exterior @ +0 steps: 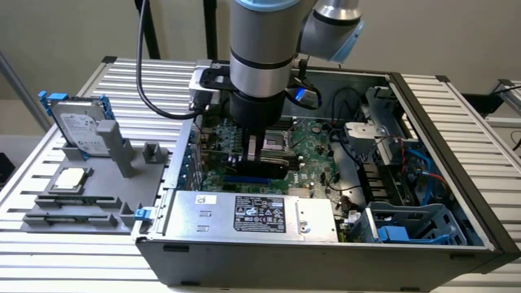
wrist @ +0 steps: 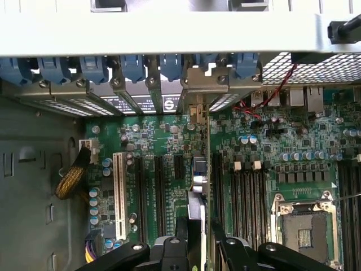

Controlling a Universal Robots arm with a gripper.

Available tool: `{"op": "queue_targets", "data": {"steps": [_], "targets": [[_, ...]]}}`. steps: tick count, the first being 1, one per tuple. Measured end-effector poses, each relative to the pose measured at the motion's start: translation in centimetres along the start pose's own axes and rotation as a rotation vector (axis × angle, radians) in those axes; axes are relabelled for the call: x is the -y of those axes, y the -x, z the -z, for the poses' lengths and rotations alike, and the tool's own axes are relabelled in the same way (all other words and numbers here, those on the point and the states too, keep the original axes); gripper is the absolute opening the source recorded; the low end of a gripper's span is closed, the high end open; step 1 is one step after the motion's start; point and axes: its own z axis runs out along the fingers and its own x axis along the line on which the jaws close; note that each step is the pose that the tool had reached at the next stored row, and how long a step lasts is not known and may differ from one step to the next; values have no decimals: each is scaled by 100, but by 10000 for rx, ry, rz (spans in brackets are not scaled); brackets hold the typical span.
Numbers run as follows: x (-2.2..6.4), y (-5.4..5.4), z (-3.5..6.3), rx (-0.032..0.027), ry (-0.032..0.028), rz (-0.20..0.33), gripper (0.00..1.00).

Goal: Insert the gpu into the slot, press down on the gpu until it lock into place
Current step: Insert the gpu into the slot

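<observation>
Gpu: upright on edge, directly beneath gripper, long axis parallel to blue slot just under its lower edge; gripper clamped or released, cannot tell.

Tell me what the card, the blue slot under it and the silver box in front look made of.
The card: black cover, likely matt plastic; dull, no glints. The slot: probably moulded plastic; even blue colour. The box: sheet metal, bare silvery finish; soft sheen, folded edges, a printed label stuck on.
</observation>
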Motion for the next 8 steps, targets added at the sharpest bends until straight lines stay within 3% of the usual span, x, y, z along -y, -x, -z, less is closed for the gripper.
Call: {"op": "queue_targets", "data": {"steps": [8], "targets": [[-15, -2, -13, -1, 6, 97, 26]]}}
